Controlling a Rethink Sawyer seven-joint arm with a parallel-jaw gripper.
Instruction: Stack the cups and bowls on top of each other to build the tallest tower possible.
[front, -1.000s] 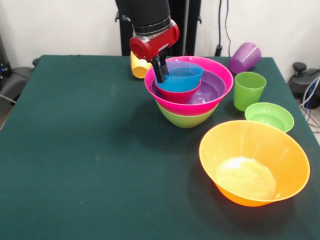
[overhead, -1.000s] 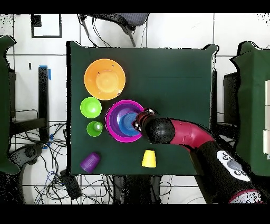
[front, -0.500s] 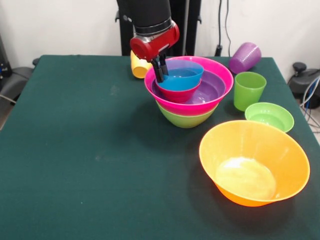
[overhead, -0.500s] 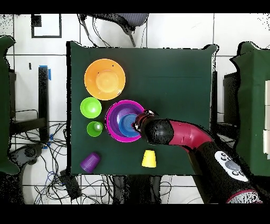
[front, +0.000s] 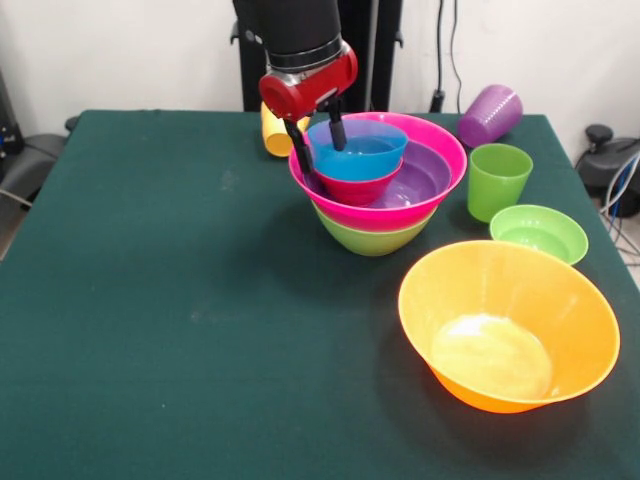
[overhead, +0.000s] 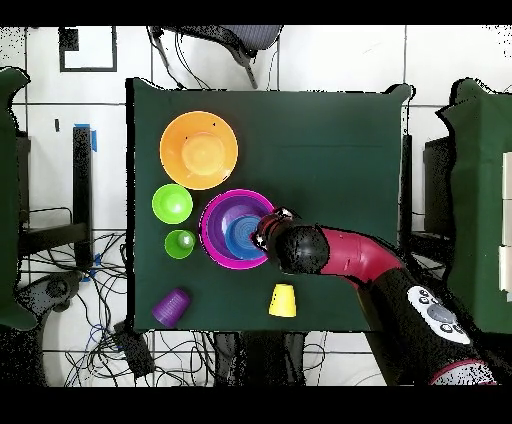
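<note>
The tower (front: 378, 195) stands at the far middle of the desk (front: 180, 330), bowls nested by size — green bowl (front: 370, 238) as the base, pink bowl (front: 440, 160) in it, purple bowl (front: 425, 180) inside that, then the red bowl (front: 355, 188) with the blue bowl (front: 360, 155) on top. Nesting keeps the pile steady but adds little height, since each bowl sinks into the one below; judged by that, the stack is a low one so far.

The gripper (front: 318, 150) hangs at the blue bowl's rim on the side away from the green cup (front: 497, 180). Its fingers (front: 300, 155) are spread apart, one outside the blue bowl's wall and one inside it, gripping nothing; I judge the bowl has just been let go and sits on its own. The arm (overhead: 350, 255) comes down nearly upright over the stack's edge, and from above it reaches across the desk from the base side with the wrist bent down over the pink bowl's rim.

Still loose: the orange bowl (front: 508, 325) near the front, the light green bowl (front: 540, 232) just beside the green cup, the purple cup (front: 490, 113) on its side at the far edge, and the yellow cup (front: 275, 135) lying behind the gripper — all apart from the tower
</note>
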